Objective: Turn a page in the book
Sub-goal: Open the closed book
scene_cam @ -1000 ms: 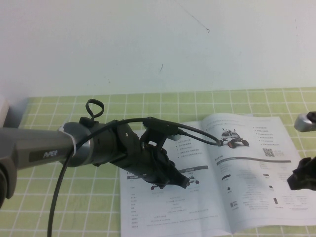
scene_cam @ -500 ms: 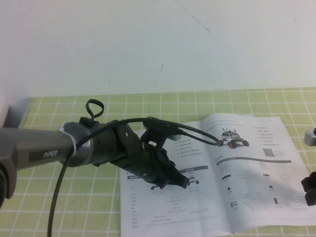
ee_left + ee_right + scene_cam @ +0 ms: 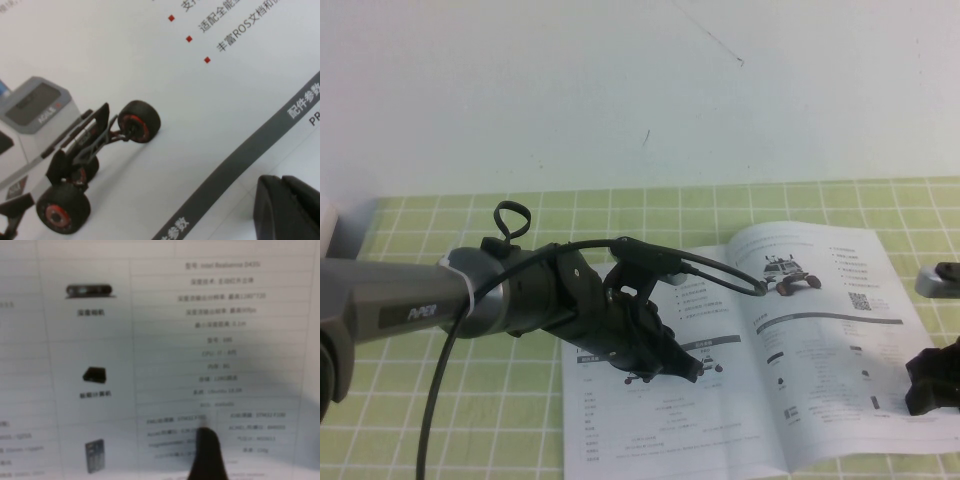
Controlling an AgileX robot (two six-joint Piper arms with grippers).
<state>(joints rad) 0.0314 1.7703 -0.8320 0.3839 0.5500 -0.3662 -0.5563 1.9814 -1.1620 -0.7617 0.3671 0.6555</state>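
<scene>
The book (image 3: 820, 350) lies open on the green grid mat, with rover photos, tables and a QR code on its pages. My left gripper (image 3: 682, 366) is shut and its tips rest low over the left page; in the left wrist view it (image 3: 286, 210) sits beside a grey bar, near a printed rover (image 3: 85, 165). My right gripper (image 3: 932, 385) is at the outer edge of the right page. In the right wrist view it (image 3: 207, 455) shows as one dark tip, shut, over the page's grey table (image 3: 150, 340).
The green grid mat (image 3: 450, 400) covers the table up to a white wall (image 3: 620, 90). My left arm (image 3: 420, 305) reaches across from the left with a black cable (image 3: 435, 400) hanging from it. A silver wrist part (image 3: 940, 280) sits at the right edge.
My right gripper moved down over the right page's outer edge. The right page's print has shifted slightly left. The left arm has not moved.
</scene>
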